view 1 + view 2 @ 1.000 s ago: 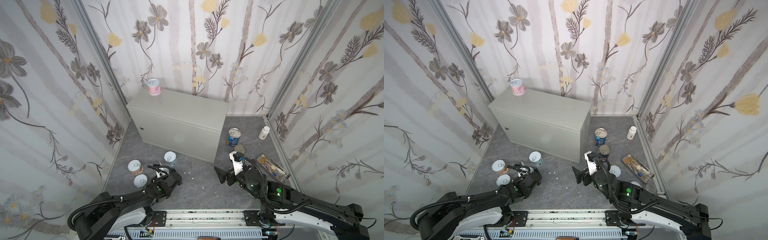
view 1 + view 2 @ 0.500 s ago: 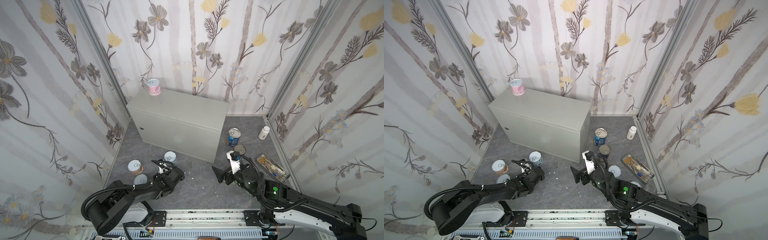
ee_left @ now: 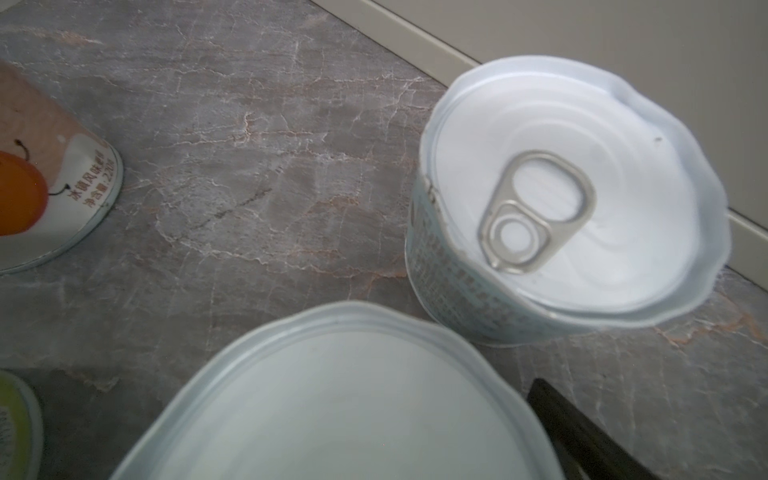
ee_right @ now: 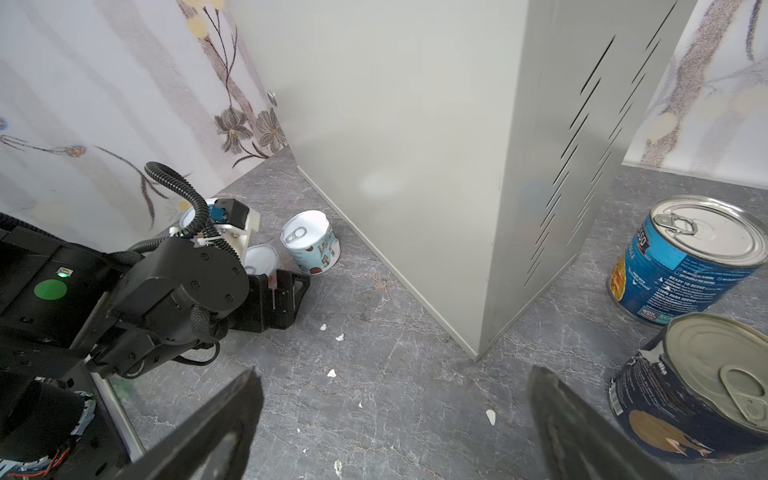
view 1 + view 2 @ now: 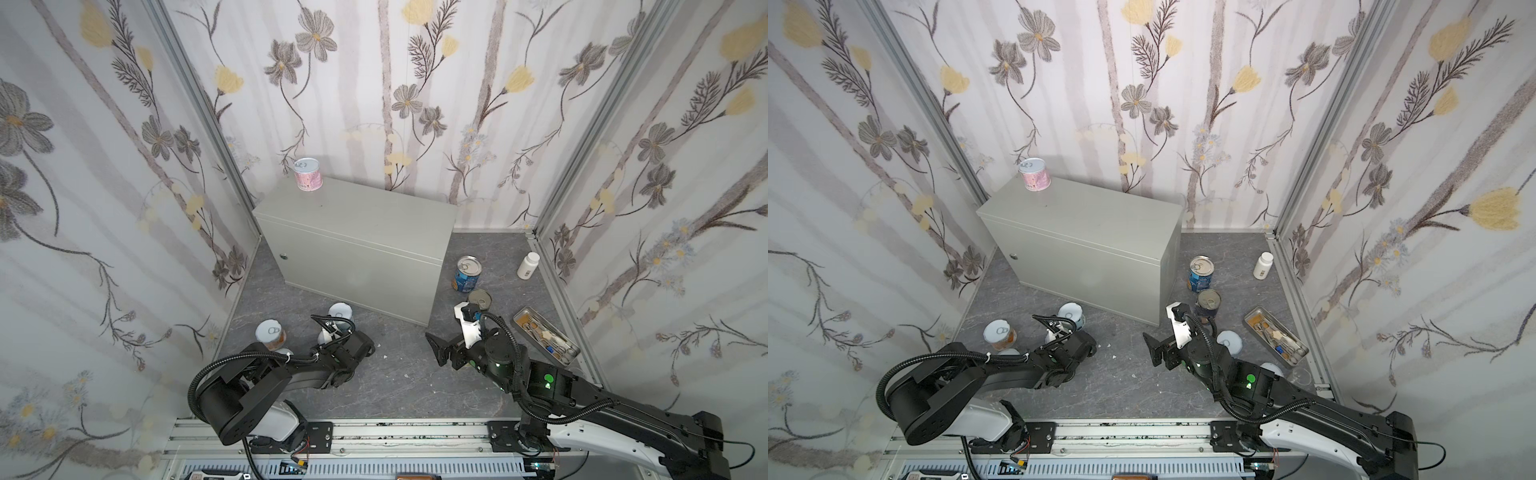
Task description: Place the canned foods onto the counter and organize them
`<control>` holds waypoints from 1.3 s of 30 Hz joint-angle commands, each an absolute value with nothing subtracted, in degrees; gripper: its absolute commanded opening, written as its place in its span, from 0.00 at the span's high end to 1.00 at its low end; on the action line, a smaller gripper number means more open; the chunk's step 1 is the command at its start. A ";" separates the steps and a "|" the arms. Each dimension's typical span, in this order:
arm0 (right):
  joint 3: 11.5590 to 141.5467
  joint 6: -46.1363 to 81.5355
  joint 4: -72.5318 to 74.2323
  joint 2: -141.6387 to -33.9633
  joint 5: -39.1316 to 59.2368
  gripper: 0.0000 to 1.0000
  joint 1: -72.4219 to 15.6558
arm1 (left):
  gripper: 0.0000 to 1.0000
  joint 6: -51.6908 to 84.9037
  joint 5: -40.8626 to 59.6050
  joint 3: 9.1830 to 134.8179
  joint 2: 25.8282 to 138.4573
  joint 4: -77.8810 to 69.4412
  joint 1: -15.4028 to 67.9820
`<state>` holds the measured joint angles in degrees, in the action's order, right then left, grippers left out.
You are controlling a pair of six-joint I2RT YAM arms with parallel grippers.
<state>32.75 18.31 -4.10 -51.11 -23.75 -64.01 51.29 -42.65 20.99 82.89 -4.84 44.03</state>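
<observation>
Left wrist view shows a pale-blue can with white pull-tab lid.

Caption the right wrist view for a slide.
Open right gripper over the floor faces the counter corner; blue can and navy can nearby.

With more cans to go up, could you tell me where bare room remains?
The counter top is bare from the pink can at its far-left corner rightwards. The middle strip of floor is free; cans crowd either side.
</observation>
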 commanded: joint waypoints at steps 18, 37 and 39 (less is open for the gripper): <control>30.85 19.18 0.01 -48.77 -21.58 0.00 -63.19 | 0.31 44.89 -38.26 22.88 78.86 -5.45 46.77; 33.37 21.18 -6.65 -43.79 -22.35 0.00 -63.02 | 0.31 33.71 -34.18 37.93 55.52 24.04 54.05; 34.59 21.02 -7.05 -44.26 -21.80 0.00 -62.85 | 0.32 32.51 -34.64 41.23 53.84 27.88 54.32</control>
